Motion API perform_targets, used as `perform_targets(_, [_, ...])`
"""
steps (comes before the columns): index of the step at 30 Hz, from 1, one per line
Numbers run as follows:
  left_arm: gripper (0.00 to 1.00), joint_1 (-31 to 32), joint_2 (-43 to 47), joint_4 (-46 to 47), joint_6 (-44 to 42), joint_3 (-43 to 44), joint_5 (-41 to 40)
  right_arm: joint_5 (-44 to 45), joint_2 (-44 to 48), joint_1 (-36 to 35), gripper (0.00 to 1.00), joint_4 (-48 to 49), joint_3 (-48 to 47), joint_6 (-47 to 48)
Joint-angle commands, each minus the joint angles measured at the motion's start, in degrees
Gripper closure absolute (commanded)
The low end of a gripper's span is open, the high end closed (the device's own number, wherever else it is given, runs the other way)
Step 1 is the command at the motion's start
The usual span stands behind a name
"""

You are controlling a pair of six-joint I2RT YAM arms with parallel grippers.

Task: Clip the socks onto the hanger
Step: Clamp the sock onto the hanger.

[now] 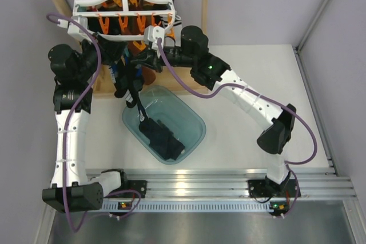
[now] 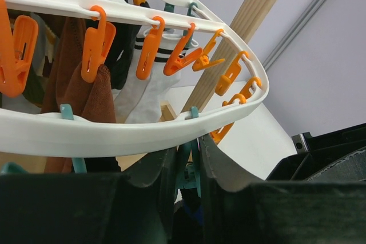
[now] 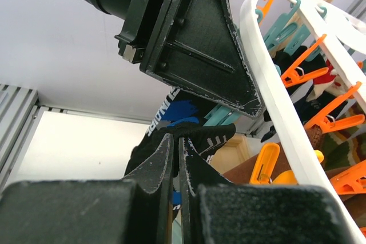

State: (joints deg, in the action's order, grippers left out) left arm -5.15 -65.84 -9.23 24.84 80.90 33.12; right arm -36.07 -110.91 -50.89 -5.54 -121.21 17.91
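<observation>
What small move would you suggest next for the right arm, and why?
Probably ease the right end effector, shut on the sock, toward the teal clip: the left end effector pinches that clip, and the sock's edge seems just outside it.

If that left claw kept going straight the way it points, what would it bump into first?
The left gripper pinches a teal plastic clip; straight beyond, it would likely hit the white plastic lattice hanger's rim first, though depth is unclear.
</observation>
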Motion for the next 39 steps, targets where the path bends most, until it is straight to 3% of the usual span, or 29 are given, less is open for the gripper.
perform_targets(1, [0.74,0.05,-1.04,-1.31,-0.85,1.98,-3.07,-1.28,5.44,-0.61,1.0,4.4,-3.42,0.19])
perform_targets(2, [0.66,0.14,-1.04,-1.14,-0.59,2.15,-2.89,-1.1,5.36,-0.61,1.0,4.49,-3.42,0.28])
perform_targets(6, [0.53,0.05,0.19,0.62,1.17,2.07,-1.57,-1.1,4.92,-0.7,1.0,4.84,-3.42,-0.24])
perform_targets(15, [0.41,0.14,3.52,2.03,4.51,2.68,-2.71,0.91,4.3,-1.31,0.99,8.87,-1.32,-3.31])
perform_targets(18, [0.34,0.14,4.49,1.85,5.04,2.77,-3.85,1.97,4.91,-1.4,0.93,9.23,0.44,-4.2])
perform_targets(21, [0.3,0.05,5.28,0.54,5.31,2.94,-4.91,3.81,6.66,-1.31,0.77,9.32,3.51,-4.29])
perform_targets(22, [0.29,0.05,5.55,0.01,5.65,2.94,-5.09,4.17,7.11,-1.31,0.67,9.32,5.61,-4.29])
perform_targets(25, [0.23,0.05,6.69,-1.05,6.36,1.98,-5.52,4.87,9.57,-1.31,0.55,8.8,9.66,-4.03])
perform_targets(28, [0.23,0.05,7.83,-1.66,7.15,1.1,-6.05,5.23,11.5,-1.23,0.5,8.18,13.0,-3.85])
perform_targets(32, [0.25,0.05,8.63,-1.49,8.12,0.04,-5.01,6.45,13.97,-1.23,0.51,7.65,16.7,-3.23])
perform_targets(39, [0.4,-0.04,8.63,1.41,9.87,-1.8,0.53,11.72,14.86,-0.87,0.56,10.37,18.38,-4.9])
